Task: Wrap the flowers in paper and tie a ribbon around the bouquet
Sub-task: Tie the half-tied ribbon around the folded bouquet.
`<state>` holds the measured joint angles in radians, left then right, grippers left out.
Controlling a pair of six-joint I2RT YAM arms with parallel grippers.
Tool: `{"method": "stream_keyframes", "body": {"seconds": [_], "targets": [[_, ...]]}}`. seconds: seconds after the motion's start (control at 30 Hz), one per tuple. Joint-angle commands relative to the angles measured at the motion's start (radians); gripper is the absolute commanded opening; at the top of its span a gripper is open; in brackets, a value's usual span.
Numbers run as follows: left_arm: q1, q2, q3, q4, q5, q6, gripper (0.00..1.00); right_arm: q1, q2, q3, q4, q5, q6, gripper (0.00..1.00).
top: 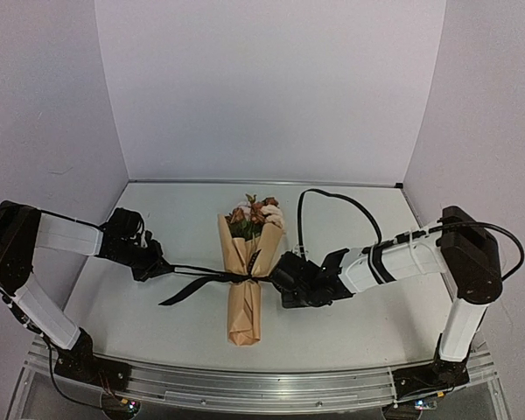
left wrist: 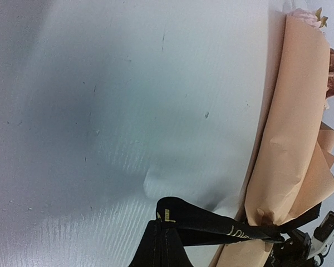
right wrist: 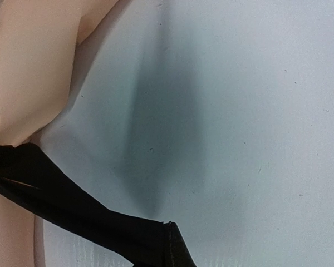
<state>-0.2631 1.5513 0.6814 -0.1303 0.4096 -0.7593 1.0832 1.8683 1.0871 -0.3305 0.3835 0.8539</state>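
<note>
One slim, creased kraft-paper bouquet point(top: 242, 308) — cinched by narrow black ribbon point(left wrist: 203, 221).

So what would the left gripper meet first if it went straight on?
Probably the table: the left gripper tilts down at it, with the bouquet off to one side. Depth is unclear.

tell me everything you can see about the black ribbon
The ribbon is a narrow black band, satin-looking, with small gold lettering. It circles the bouquet around its middle, cinching the tan paper into creases. One stretch runs taut to the left fingers, and a shorter one to the right fingers; both pinch it. A loose tail lies flat on the table, on the left arm's side.
</note>
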Motion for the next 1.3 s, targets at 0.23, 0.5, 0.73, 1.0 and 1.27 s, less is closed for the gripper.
{"method": "stream_keyframes", "body": {"seconds": [0.23, 0.5, 0.73, 1.0, 1.27], "targets": [[0.087, -0.003, 0.042, -0.025, -0.153, 0.029, 0.00, -0.059, -0.053, -0.071, -0.155, -0.014, 0.035, 0.00], [0.042, -0.052, 0.129, -0.048, -0.033, 0.147, 0.14, -0.058, -0.121, -0.013, -0.112, -0.100, -0.064, 0.31], [-0.018, -0.125, 0.152, -0.044, -0.021, 0.173, 0.52, -0.060, -0.179, 0.033, -0.104, -0.141, -0.099, 0.62], [-0.046, -0.226, 0.149, 0.022, 0.022, 0.185, 0.72, -0.066, -0.213, 0.051, -0.008, -0.318, -0.160, 0.86], [-0.070, -0.297, 0.146, 0.125, 0.062, 0.177, 1.00, -0.137, -0.351, -0.037, 0.055, -0.295, -0.100, 0.98]]}}
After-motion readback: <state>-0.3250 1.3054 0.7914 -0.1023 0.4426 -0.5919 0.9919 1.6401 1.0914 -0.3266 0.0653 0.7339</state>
